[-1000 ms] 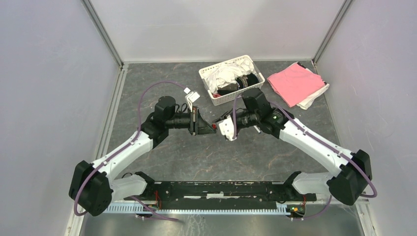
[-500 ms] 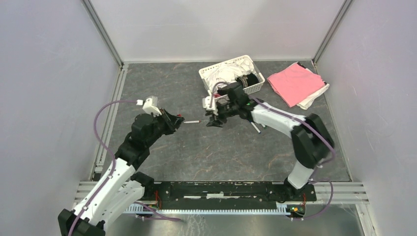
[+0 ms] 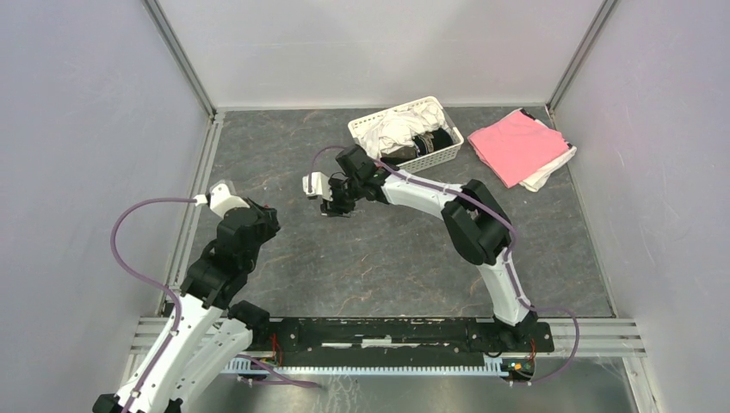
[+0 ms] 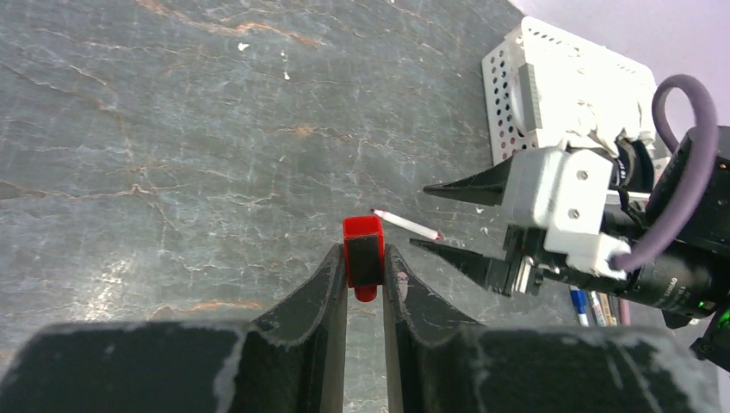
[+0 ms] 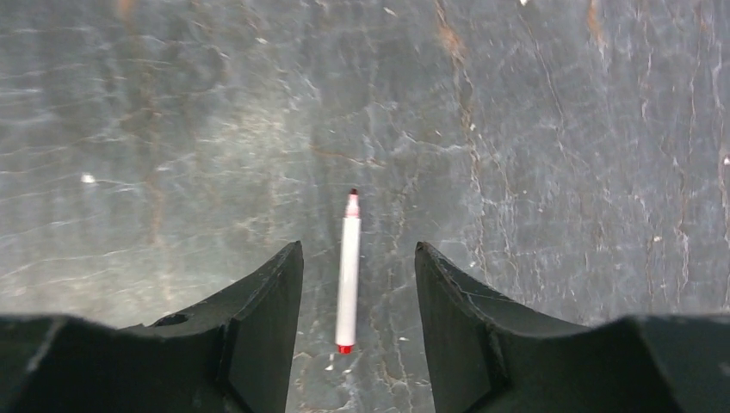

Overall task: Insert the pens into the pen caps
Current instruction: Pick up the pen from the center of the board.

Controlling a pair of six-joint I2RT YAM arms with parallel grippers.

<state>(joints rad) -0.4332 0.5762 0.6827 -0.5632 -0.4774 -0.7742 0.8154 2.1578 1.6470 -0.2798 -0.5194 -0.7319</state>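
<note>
One pen still uncapped, as far as visible: left tool (image 4: 363, 252) is clamped on one red cap (image 4: 362, 234), and right tool (image 5: 359, 249) hangs jaws apart over the red-tipped pen (image 5: 348, 288), which lies bare mid-tabletop (image 4: 172, 129), toward the far edge. Count: one loose cap, one pen in the clear, at least two more pens (image 4: 594, 303) half hidden behind the right arm. No other loose caps in view, so I judge only part of the job is left.
</note>
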